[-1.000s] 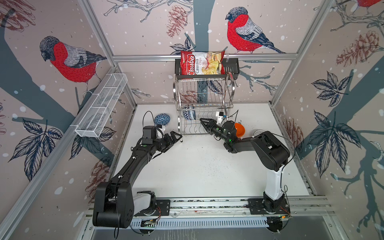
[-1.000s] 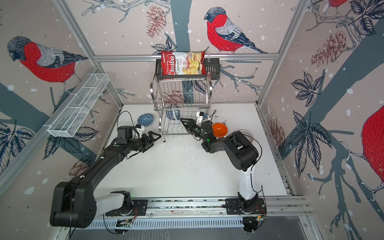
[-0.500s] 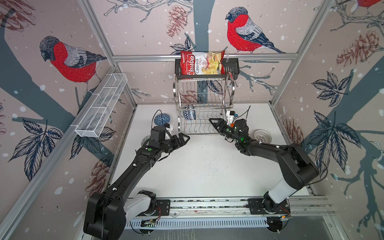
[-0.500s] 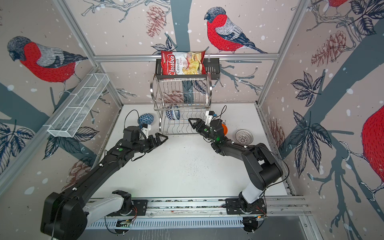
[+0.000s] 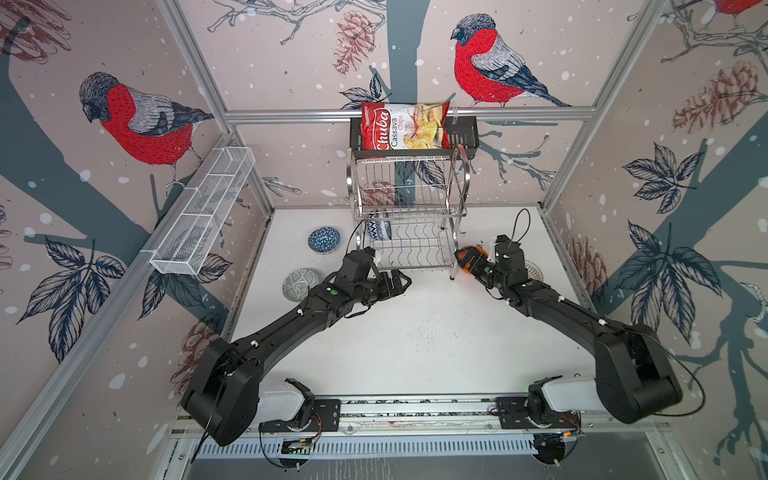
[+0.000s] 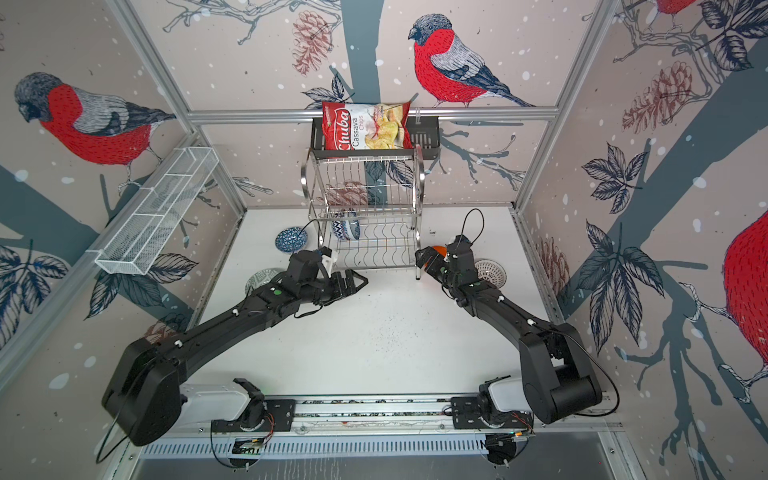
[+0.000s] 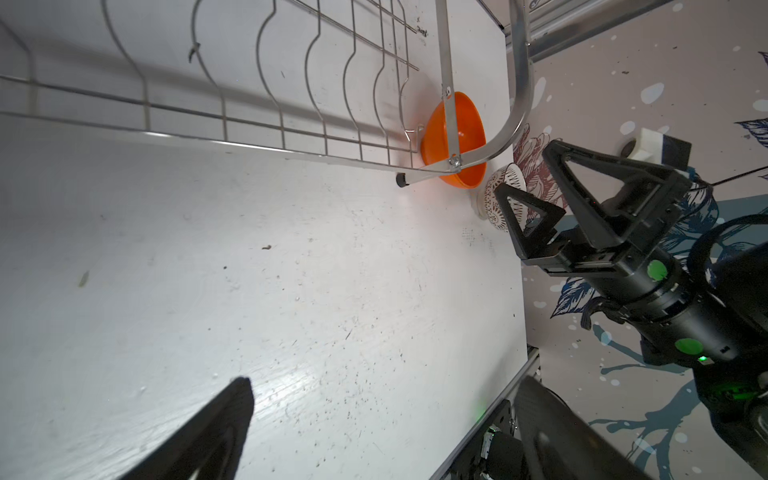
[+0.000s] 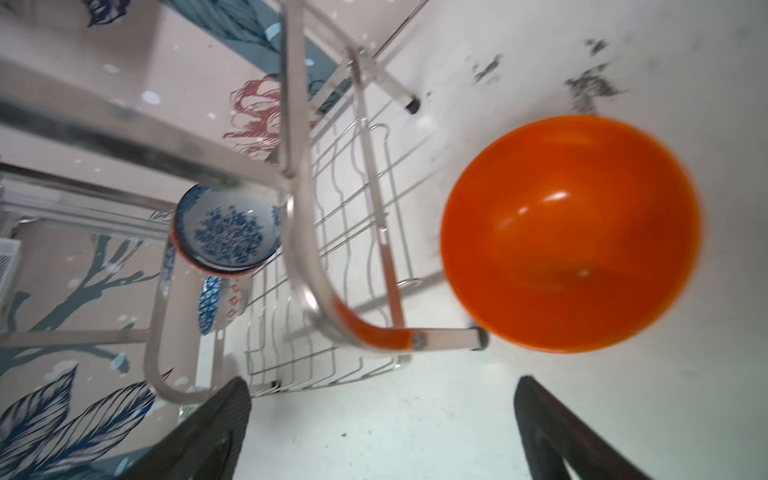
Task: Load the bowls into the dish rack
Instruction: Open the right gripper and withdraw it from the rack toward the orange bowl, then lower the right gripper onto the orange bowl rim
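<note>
Where your right gripper (image 7: 524,168) sits by the right front foot of the rack (image 5: 419,245), its jaws stand wide with nothing between them. The orange bowl (image 8: 573,232) lies on the table (image 5: 415,332) just past the fingertips, its hollow turned toward the right wrist camera. That bowl is outside the rack, just beside the foot; you cannot tell from these views whether the two touch. Close behind your right wrist sits a white bowl (image 6: 491,270), near the table's right edge.

Your left gripper (image 5: 401,282) hovers over bare table in front of the rack's lower shelf, its jaws spread wide too and gripping nothing.

In the rack, a blue-and-white bowl (image 5: 377,227) stands on edge at the left end of the lower tier. Left of the rack, on the table, you have a blue bowl (image 5: 324,240) and, nearer the arm bases, a grey-green bowl (image 5: 300,284), partly hidden by the left arm.
</note>
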Controlling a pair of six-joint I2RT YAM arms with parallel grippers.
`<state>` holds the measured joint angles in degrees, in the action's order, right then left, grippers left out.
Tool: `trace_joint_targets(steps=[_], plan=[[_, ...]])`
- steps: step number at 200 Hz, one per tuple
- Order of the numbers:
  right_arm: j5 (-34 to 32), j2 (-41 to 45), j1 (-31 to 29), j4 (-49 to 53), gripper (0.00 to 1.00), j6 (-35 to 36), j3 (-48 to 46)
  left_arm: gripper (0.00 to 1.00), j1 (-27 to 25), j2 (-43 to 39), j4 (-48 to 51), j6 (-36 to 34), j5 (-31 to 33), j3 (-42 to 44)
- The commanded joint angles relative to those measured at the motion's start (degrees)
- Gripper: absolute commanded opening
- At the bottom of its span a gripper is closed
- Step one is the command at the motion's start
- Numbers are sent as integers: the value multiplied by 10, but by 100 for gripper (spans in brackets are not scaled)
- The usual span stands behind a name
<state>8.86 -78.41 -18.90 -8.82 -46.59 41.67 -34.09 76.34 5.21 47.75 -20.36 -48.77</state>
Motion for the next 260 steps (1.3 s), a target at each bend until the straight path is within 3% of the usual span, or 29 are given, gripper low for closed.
trace_joint_targets(steps=[1, 38, 79, 135, 169, 228, 260], plan=[[-14, 3, 33, 48, 100, 22, 4, 98, -16, 25, -30, -1, 13, -24], [2, -23, 88, 62, 100, 17, 17, 98, -34, 47, -35, 2, 9, -41], [11, -101, 109, 88, 98, 13, 73, 98, -48, 53, -33, 5, 6, -41], [-3, -182, 108, 116, 73, 11, 136, 98, -52, 51, -23, 3, 8, -45], [-21, -210, 103, 148, 50, 23, 155, 98, -53, 44, -12, 0, 12, -45], [-23, -221, 102, 165, 30, 38, 140, 98, -53, 49, 5, -11, 10, -60], [-33, -191, 102, 167, 26, 33, 117, 98, -53, 55, 11, -17, 11, -73]])
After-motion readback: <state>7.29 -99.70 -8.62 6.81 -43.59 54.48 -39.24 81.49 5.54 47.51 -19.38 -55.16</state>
